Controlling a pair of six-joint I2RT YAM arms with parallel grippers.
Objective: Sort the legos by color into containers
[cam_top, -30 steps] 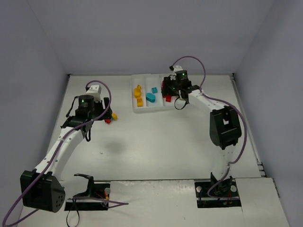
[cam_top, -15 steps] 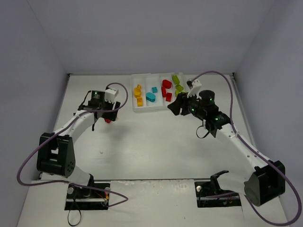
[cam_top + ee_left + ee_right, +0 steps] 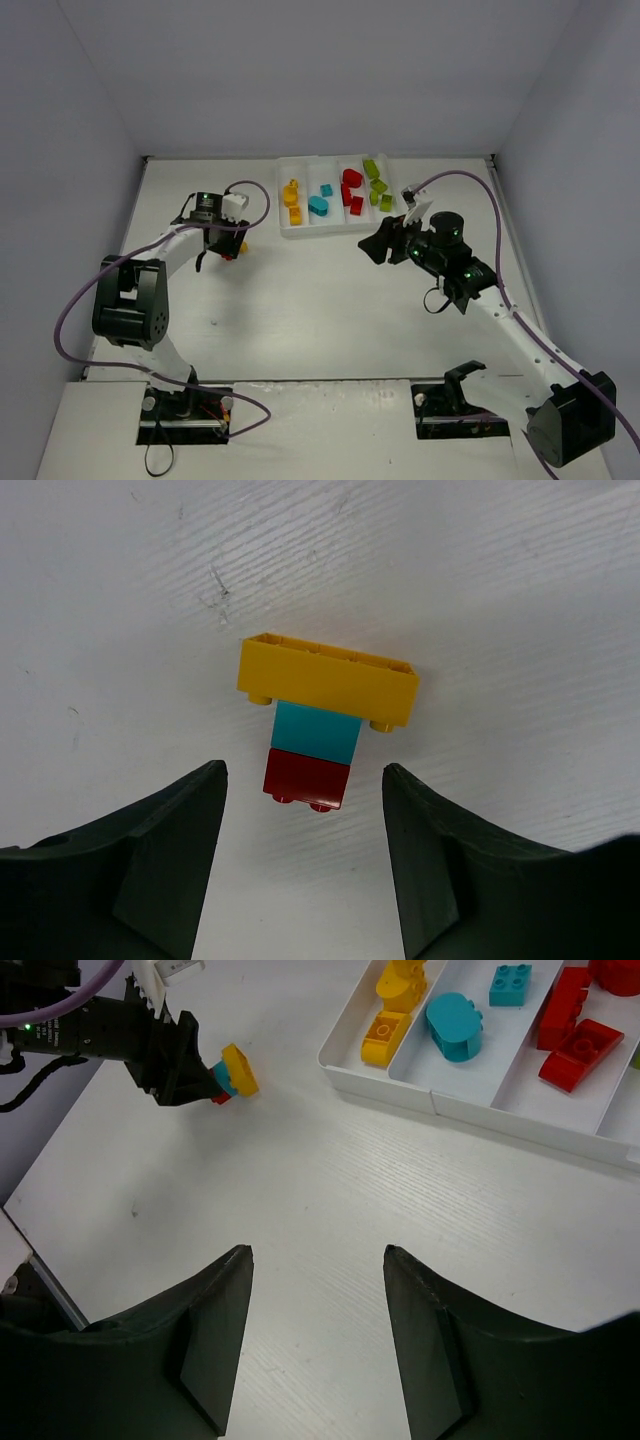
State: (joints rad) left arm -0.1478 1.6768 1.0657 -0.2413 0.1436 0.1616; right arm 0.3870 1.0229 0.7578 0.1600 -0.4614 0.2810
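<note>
left gripper (image 3: 305, 772) is released: jaws spread either side of the small stacked plastic brick piece (image 3: 316, 735), no contact. The stack is a long yellow brick, then cyan, then dark red, lying flat on the white bench (image 3: 320, 310). Its red end sits level with the fingertips, in the gap.

right gripper (image 3: 318, 1255) is also released and holds nothing. It hangs over bare bench, near the front right corner of the white plastic tray (image 3: 300, 232).

The tray is at the far middle of the bench and has four long parallel compartments. From the left:
- yellow-orange bricks (image 3: 292, 200)
- cyan bricks (image 3: 319, 200)
- red bricks (image 3: 351, 190)
- lime green bricks (image 3: 378, 188)

The stack is outside the tray, apart from it and off its left front corner.
</note>
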